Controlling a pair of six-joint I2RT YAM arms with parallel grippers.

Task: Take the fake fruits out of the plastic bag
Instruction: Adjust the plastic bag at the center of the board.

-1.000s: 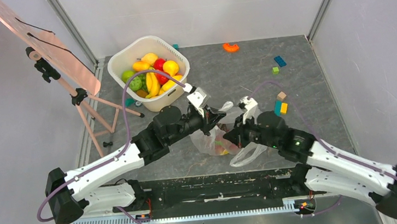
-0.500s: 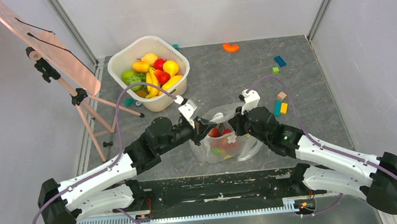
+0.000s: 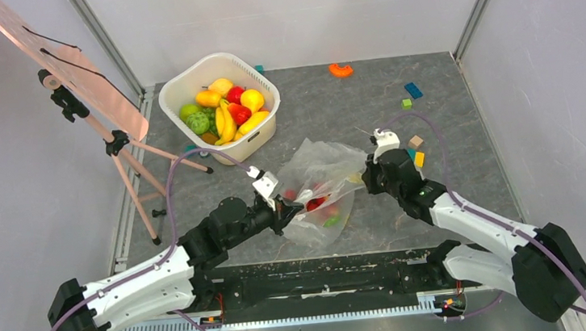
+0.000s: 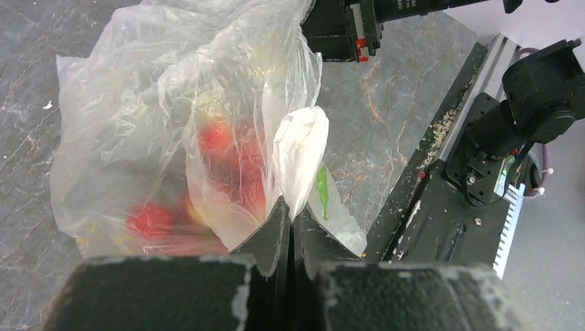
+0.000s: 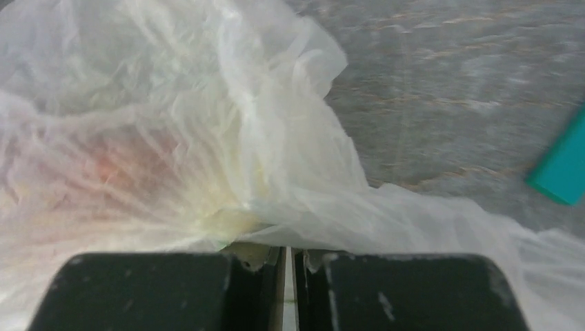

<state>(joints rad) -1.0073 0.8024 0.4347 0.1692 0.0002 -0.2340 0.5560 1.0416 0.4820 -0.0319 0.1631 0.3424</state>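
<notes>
Nearest the bases, the left gripper (image 3: 284, 209) has drawn back toward the lower left of the overhead view. Its fingers are pressed tight together on a twisted white fold of the thin, clear, crinkly plastic bag (image 3: 319, 171). The left wrist view shows that fold squeezed right at the tips (image 4: 290, 207), with the bag (image 4: 138, 103) ballooning away above them. Over on the right, the right gripper (image 3: 367, 179) has swung outward. Its fingers are all but together (image 5: 288, 252), with a sliver of the bag's film (image 5: 172, 103) apparently caught in the slit. A second ago both grippers crowded over the bag at centre; now they're apart and it lies stretched and slumped on the grey marbled table (image 3: 427, 79). The small glossy red and yellow fake fruits (image 3: 315, 204) are still inside, seen through the film as red blurs (image 4: 221, 138). So the bag looks pulled out ready for emptying, and none of its fruit is out. Farther back sit a teal block (image 3: 409, 158) and a white tub (image 3: 259, 146) of other fruit. No brand or writing is legible anywhere.
</notes>
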